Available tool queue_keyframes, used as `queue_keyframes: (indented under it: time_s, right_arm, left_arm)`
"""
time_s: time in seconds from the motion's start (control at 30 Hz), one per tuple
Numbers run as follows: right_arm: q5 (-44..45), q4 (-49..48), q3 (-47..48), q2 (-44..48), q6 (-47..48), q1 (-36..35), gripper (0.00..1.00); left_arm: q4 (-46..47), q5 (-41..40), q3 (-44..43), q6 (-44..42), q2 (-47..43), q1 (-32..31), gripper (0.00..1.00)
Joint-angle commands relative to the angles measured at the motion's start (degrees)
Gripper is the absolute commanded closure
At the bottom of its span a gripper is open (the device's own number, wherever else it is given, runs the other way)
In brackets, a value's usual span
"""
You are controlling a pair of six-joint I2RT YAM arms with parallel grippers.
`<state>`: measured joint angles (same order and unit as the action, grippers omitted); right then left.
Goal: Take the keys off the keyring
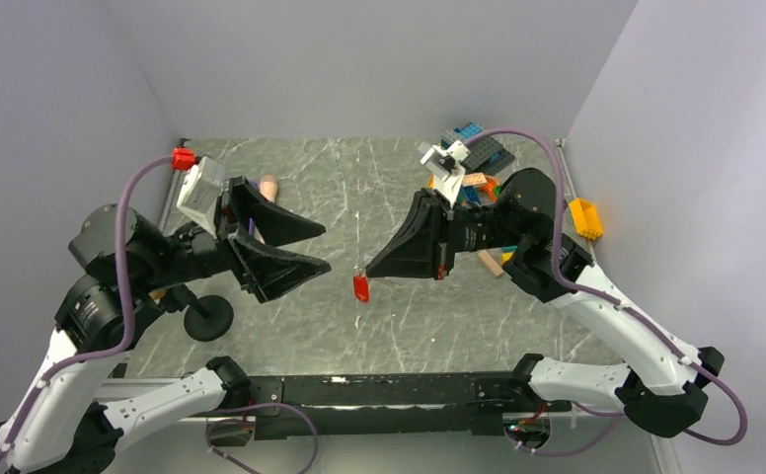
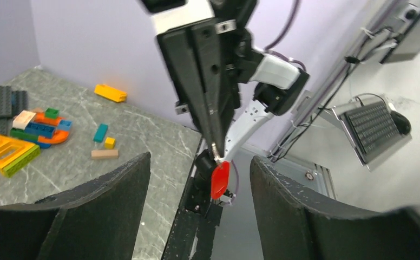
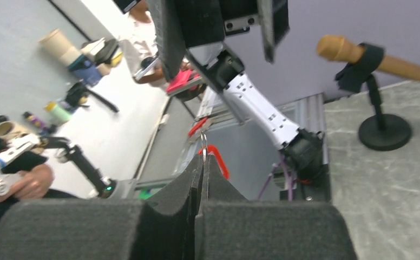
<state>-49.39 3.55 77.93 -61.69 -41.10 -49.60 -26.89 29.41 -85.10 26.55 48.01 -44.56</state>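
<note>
My right gripper [image 1: 367, 271] is shut above the middle of the table on a thin silver metal piece [image 3: 203, 142]; I cannot tell whether that piece is the key or the ring. The keyring's red tag [image 1: 360, 287] hangs just below the closed fingertips, clear of the table. It also shows in the left wrist view [image 2: 220, 180] and edge-on in the right wrist view [image 3: 219, 161]. My left gripper [image 1: 325, 249] is open and empty, a short way left of the tag and pointed at it. In the left wrist view the tag sits between its spread fingers [image 2: 116, 189].
Loose toy blocks [image 1: 468, 183] lie at the back right behind the right arm, with a yellow block [image 1: 585, 217] by the right wall and a wooden block [image 1: 490, 263]. A black round-based stand [image 1: 208, 318] with a wooden peg stands near the left arm.
</note>
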Motion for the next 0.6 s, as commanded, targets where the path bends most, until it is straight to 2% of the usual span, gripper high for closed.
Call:
queue_keyframes:
  time_s: [0.0, 0.17, 0.33, 0.57]
  right_arm:
    - [-7.90, -13.65, -3.37, 1.58, -10.11, -0.24, 1.00]
    - [-9.89, -18.96, -3.42, 1.93, -13.80, -0.24, 1.00]
    - [-8.40, -15.93, -1.82, 1.84, -11.44, -0.24, 1.00]
    - [-6.86, -13.26, -0.67, 1.74, -9.29, -0.24, 1.00]
  left_arm:
    - [5.92, 7.45, 0.94, -0.77, -1.51, 0.06, 0.29]
    - [8.31, 11.21, 0.88, 1.47, -0.91, 0.07, 0.30]
    - [11.44, 11.36, 2.45, 4.39, -0.94, 0.07, 0.31]
    - [21.35, 11.79, 8.24, 11.51, -1.28, 0.03, 0.35]
